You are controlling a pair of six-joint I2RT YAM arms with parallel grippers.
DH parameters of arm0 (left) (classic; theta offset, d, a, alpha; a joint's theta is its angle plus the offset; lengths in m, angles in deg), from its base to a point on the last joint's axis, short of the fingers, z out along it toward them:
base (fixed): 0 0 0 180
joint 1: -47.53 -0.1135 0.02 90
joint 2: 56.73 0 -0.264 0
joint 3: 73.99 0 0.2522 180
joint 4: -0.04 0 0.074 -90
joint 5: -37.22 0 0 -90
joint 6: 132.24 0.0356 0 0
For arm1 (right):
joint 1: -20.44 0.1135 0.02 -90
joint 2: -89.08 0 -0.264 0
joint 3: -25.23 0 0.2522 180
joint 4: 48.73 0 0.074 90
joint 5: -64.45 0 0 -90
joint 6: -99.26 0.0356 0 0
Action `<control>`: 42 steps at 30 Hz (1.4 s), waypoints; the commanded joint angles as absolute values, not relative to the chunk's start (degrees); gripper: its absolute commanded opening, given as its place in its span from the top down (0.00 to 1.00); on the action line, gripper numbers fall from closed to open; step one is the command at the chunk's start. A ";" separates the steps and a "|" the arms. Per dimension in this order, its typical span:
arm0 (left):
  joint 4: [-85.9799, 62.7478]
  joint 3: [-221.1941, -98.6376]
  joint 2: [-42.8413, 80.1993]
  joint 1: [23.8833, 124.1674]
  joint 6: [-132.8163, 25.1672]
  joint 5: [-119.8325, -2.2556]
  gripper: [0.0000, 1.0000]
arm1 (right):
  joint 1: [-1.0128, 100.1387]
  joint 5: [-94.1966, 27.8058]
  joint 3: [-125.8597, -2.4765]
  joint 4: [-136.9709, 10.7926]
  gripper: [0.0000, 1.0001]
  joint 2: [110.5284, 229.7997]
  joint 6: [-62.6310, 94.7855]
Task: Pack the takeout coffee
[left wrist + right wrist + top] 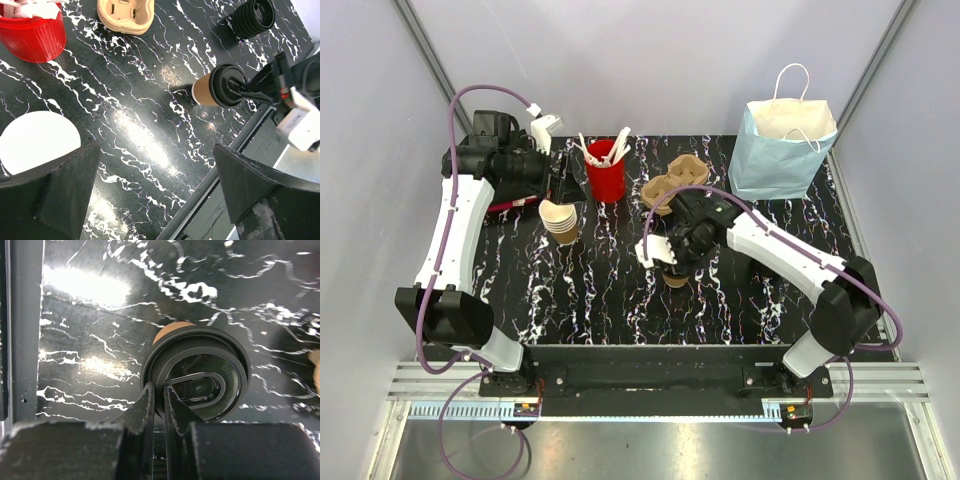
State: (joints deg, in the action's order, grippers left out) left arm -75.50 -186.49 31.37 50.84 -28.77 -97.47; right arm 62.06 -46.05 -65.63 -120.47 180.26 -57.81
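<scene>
We see the takeout coffee (200, 357) held upright just above mid-table, long axis vertical, directly beneath the right gripper (157, 392), whose fingers pinch its black-lidded rim; the left gripper (156, 160) gapes empty, well apart; the cup carrier (675, 180) lies just beyond.

lab test cell: plain walls (650, 70), aluminium-framed table (590, 300).

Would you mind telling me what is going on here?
The right arm's end effector is pinching the rim of the lidded tan kraft-paper coffee cup, lifted just off the black marbled table. The left end effector hangs open near a stack of paper cups, holding nothing. The brown pulp carrier and blue paper bag stand farther back.
</scene>
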 commanded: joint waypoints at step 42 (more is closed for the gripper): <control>-36.17 -219.68 60.95 82.77 -20.99 -90.75 0.01 | 28.81 -25.91 -59.91 -121.21 1.00 141.39 -27.04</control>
State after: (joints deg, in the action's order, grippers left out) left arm -47.98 -217.98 58.08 80.30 -28.31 -92.79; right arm 32.88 -30.13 -63.34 -126.09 145.24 -28.52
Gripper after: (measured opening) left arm 0.987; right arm 0.120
